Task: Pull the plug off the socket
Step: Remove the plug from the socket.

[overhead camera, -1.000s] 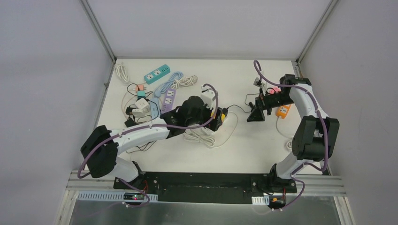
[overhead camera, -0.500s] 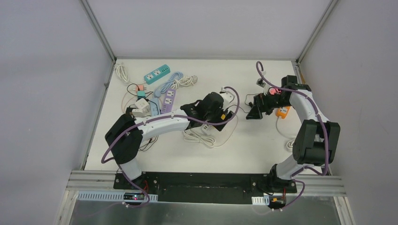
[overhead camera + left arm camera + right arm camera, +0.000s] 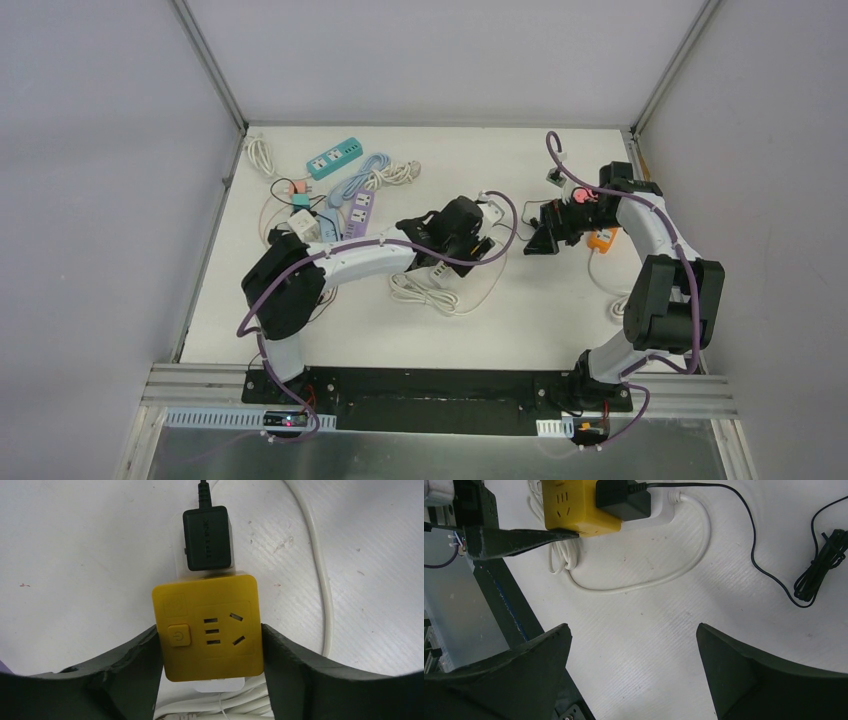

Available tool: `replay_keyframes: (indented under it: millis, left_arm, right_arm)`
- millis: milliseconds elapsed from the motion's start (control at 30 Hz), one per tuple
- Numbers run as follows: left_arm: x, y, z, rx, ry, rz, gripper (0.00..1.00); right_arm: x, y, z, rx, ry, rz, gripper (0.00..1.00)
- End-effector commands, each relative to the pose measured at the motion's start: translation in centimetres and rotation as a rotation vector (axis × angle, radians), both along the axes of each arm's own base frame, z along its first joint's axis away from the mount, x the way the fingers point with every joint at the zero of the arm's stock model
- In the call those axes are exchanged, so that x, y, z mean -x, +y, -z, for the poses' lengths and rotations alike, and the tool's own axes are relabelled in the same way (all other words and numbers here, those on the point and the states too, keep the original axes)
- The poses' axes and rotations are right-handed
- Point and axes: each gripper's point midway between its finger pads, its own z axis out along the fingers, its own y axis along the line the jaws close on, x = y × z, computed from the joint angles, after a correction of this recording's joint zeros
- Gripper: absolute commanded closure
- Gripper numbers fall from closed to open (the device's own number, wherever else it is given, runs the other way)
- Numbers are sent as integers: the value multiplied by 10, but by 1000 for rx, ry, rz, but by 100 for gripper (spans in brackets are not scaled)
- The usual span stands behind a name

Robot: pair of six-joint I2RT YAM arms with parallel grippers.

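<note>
1. socket cube (image 3: 207, 625), yellow, sits on a white power strip near the table's middle, with its button and pin holes facing up.
2. black plug (image 3: 207, 539) sits seated in the white power strip just beyond the cube, not pulled out.
3. left gripper (image 3: 210, 630) is clamped on the socket cube: one dark finger presses each side, and both touch the yellow shell.
4. white cord (image 3: 320, 570) curves past the cube's right side, and more of it lies coiled at the cube's near edge.
5. right gripper (image 3: 633, 627) hangs over the table just right of the cube, jaws spread wide with nothing between them.
6. thin black cable (image 3: 754, 555) runs from the plug across the table to a bundled coil near the right arm.
7. purple power strip (image 3: 358, 212) and teal power strip (image 3: 334, 158) lie well apart from the cube, at the far left.
</note>
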Motion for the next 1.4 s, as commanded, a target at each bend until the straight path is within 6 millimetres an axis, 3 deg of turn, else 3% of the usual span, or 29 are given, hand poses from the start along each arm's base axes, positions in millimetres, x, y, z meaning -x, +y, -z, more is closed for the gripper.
replay_keyframes:
  millis: [0,100,300,567,800,933,1067,1367]
  left_arm:
    - [-9,-8,-11,32,-9,17,40]
    - [-9,-9,-9,27,-9,29,82]
    - [2,-11,-7,9,-17,151,100]
    - [34,-16,-7,17,-27,447,100]
    - [50,-13,-8,84,34,576,100]
    - [56,-12,-7,112,62,617,100]
    - [58,-9,3,102,81,623,100]
    - [59,-7,11,105,79,613,100]
  right_arm:
    - [-4,-1,-8,-2,-44,5,0]
    - [-4,-1,-8,-3,-46,6,0]
    - [-3,0,-8,-5,-50,-2,0]
    - [8,6,-16,-43,-128,-109,0]
    - [26,18,-23,-143,-325,-328,0]
    - [47,30,-30,-270,-486,-518,0]
    - [46,41,-36,-400,-586,-594,0]
    - [35,52,-22,-444,-653,-632,3]
